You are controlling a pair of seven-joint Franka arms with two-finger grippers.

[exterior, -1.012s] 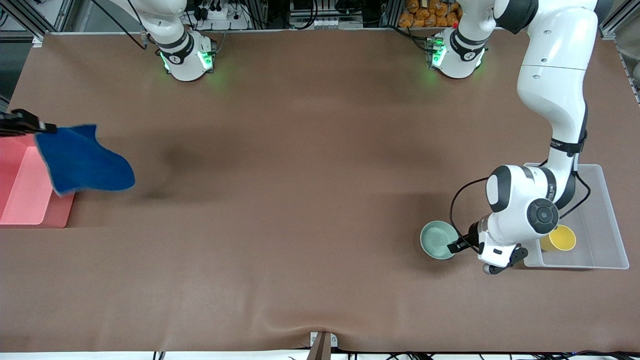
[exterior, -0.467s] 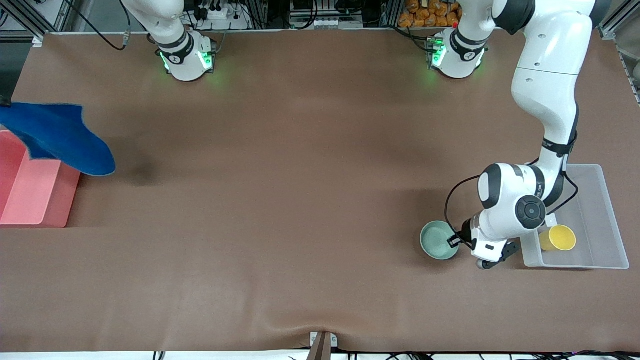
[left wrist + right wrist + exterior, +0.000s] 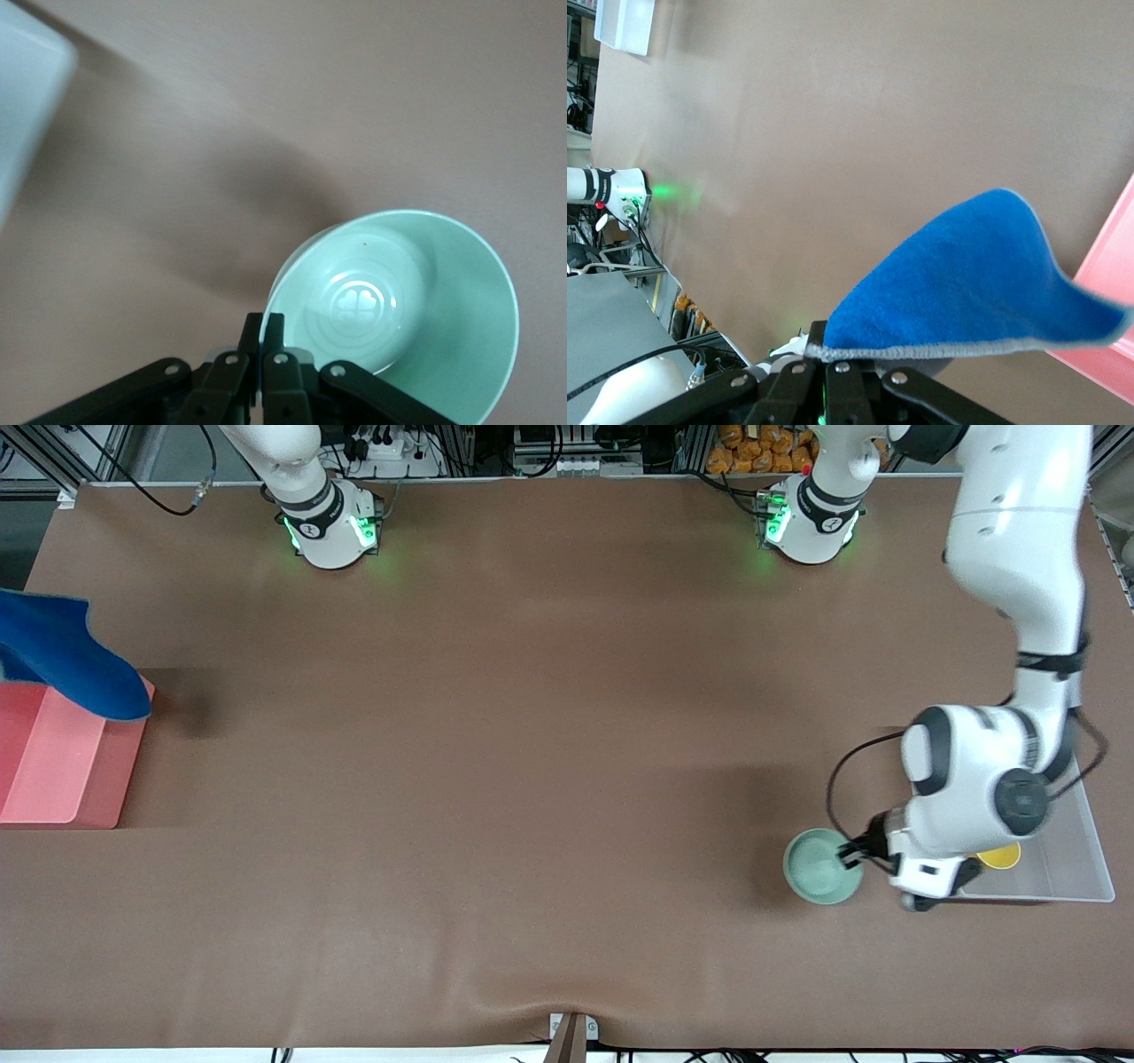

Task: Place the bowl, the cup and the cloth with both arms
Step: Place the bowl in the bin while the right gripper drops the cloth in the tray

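**A:** Where is the bowl [image 3: 822,865]?

**B:** My left end effector [image 3: 852,855] has it. The fingers are pinched shut on the rim at the side toward the clear tray [image 3: 1083,849]. In my left wrist view the bowl [image 3: 403,305] sits tilted, its glossy mint inside showing a clover mark at the bottom, and it casts a shadow on the desk [image 3: 532,762] apart from itself, so it is lifted. It is over the desk just beside the clear tray, at the left arm's end.

**A:** And the cup?

**B:** The cup [image 3: 999,856] is in the clear tray, in the part nearer the front camera. Only a sliver of yellow shows past my left wrist, which covers most of it.

**A:** The cloth?

**B:** My right end effector [image 3: 833,361] is closed on the trimmed edge of the cloth [image 3: 974,283], blue side showing. In the front view the cloth [image 3: 62,655] hangs over the farther end of the pink tray [image 3: 62,766] at the right arm's end of the desk. That end effector itself is out of the front view's edge, so only my right wrist view shows the grip.

**A:** Anything else on the desk?

**B:** The two green-lit bases along its farther edge.
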